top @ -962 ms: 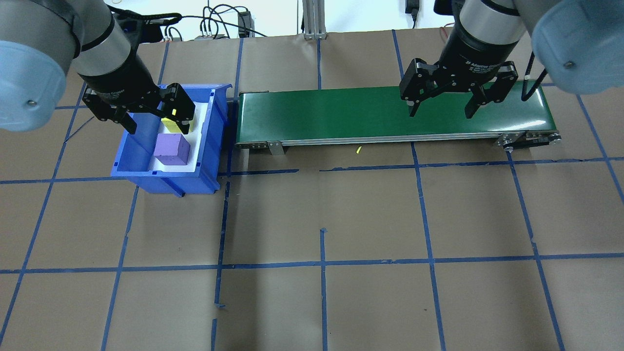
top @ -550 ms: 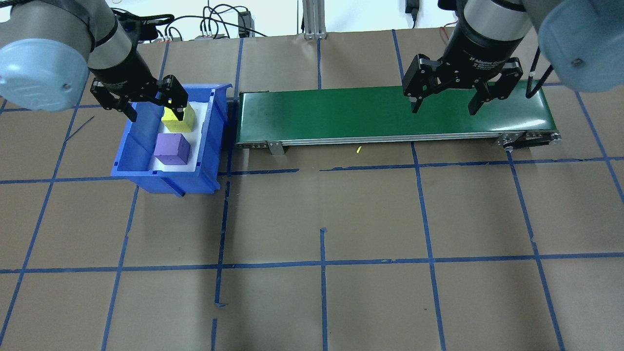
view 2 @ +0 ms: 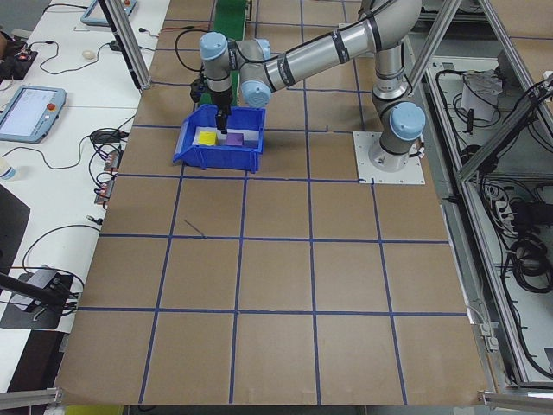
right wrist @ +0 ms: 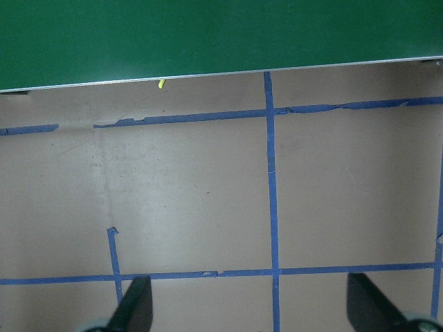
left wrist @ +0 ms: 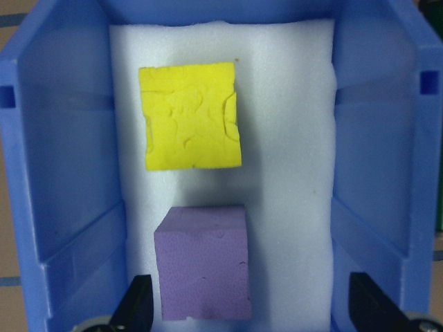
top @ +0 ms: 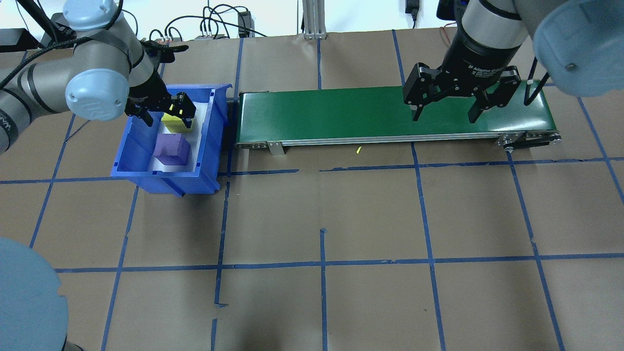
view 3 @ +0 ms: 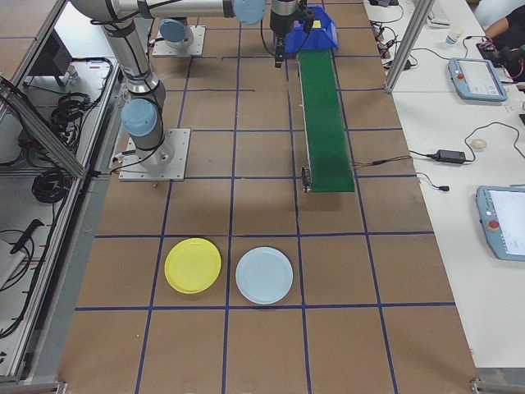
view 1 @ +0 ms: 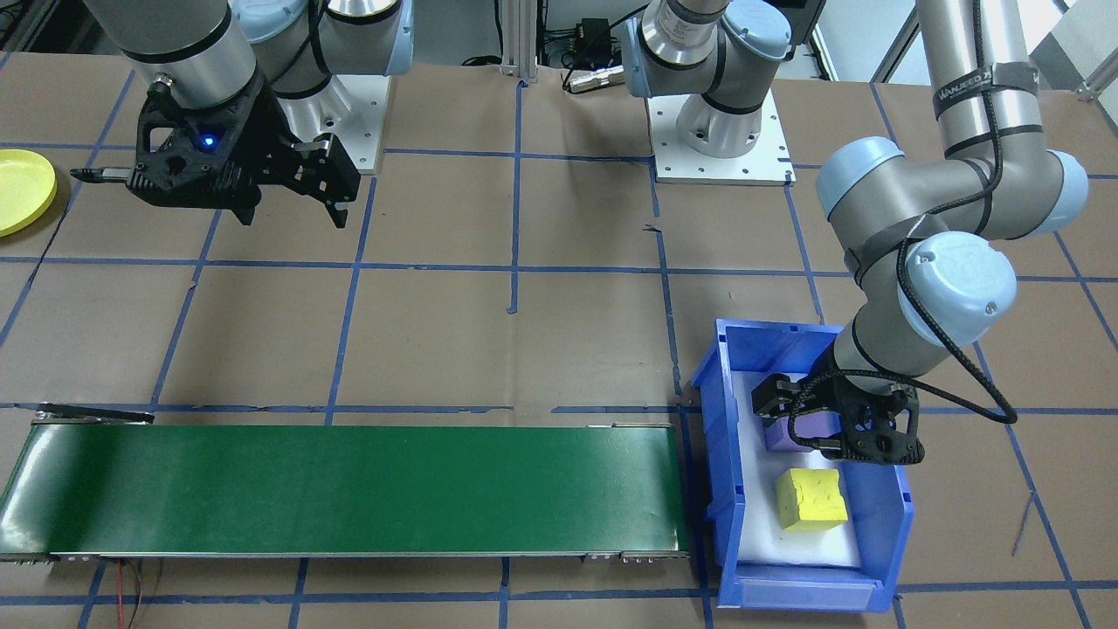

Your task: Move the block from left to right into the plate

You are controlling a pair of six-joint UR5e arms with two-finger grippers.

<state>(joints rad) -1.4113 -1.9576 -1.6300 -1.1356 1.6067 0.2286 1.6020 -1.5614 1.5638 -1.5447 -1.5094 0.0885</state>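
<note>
A yellow block [left wrist: 190, 116] and a purple block [left wrist: 202, 263] lie on white foam inside the blue bin [top: 124, 146]. My left gripper [top: 166, 117] hangs open above the blocks, at about the height of the bin's rim. In the left wrist view its fingertips [left wrist: 135, 304] flank the near end of the purple block without touching it. In the front-facing view the gripper [view 1: 825, 432] covers most of the purple block [view 1: 786, 434], and the yellow block [view 1: 812, 498] sits clear of it. My right gripper [top: 446, 112] is open and holds nothing, high above the table in front of the conveyor. The yellow plate [view 3: 193, 265] lies on the table beyond the right end of the conveyor.
The green conveyor belt [top: 341, 114] runs from beside the bin toward the right arm. A light-blue plate [view 3: 264, 275] sits next to the yellow one. A small yellow scrap [top: 358, 150] lies just in front of the belt. Brown paper with blue tape lines covers the table.
My left gripper has come down toward the bin, and its arm has swung so the elbow now shows at the left. The right gripper has barely moved. The blocks have not moved.
</note>
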